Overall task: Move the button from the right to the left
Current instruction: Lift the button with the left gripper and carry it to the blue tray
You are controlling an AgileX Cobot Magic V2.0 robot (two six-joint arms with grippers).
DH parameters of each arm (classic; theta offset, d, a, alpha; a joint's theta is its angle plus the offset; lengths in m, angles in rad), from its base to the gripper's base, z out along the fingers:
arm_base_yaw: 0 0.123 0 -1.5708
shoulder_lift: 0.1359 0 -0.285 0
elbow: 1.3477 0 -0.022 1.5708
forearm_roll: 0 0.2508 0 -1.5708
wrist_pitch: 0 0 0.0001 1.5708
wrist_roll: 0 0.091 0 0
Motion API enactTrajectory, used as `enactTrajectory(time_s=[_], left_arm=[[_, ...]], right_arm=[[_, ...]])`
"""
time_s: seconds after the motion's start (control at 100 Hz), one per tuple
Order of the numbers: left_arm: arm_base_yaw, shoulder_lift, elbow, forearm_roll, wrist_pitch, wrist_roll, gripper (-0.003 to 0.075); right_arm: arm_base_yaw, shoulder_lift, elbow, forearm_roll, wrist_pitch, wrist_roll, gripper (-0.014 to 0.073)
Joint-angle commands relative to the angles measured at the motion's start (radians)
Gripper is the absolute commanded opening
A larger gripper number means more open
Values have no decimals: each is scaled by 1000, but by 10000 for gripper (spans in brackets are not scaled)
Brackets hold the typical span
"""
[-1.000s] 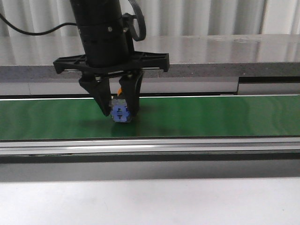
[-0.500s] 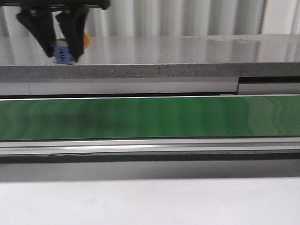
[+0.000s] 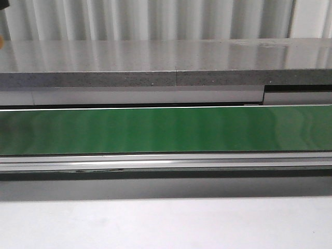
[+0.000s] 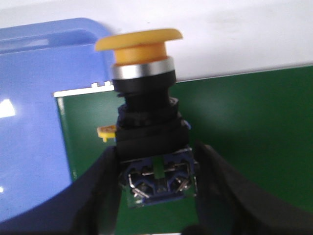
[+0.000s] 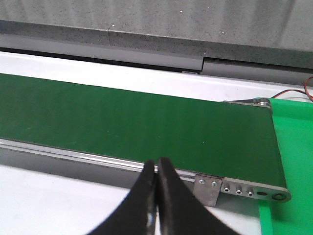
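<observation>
Left tool carried button over green belt.

A green belt runs left to right across the front view, a silver rail along its near edge and a grey speckled ledge behind it; a pale counter lies in front; the left wrist view shows a blue tray beside the belt's end; the right wrist view shows a bright green mat past the belt's other end.
</observation>
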State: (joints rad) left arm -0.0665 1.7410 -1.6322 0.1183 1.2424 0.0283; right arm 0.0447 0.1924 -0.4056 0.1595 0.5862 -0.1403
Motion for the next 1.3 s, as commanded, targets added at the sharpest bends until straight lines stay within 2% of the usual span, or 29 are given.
enactTrajectory(time_s=[0.0,0.2,0.39,0.58,0.92,1.01,1.11,1.16,1.21,1.29], left_arm=[[73,-48,-26,-3,7,21,74],[241,-22,-2,-24,5,125,74],[338,42,23,-22,7,144,74],[386,147,23,-22,-10,171,74],[388,286,23,12,-63,210,86],[388,291,23,14,-71,227,186],[388,291,17,16,-88,227,408],[388,291,17,27,-110,227,491],[388,289,17,27,-125,225,521],[388,275,17,27,-160,194,498]], right_arm=[[2,8,-23,-2,-78,-11,-67],[2,8,-23,-2,-78,-11,-67],[2,8,-23,-2,-79,-11,-67],[2,8,-23,-2,-78,-11,-67],[2,8,-23,-2,-78,-11,-67],[2,8,-23,-2,-78,-11,-67],[2,8,-23,-2,-78,-11,-67],[2,8,-23,-2,-78,-11,-67],[2,8,-23,-2,-78,-11,-67],[2,8,-23,-2,-78,-11,-67]])
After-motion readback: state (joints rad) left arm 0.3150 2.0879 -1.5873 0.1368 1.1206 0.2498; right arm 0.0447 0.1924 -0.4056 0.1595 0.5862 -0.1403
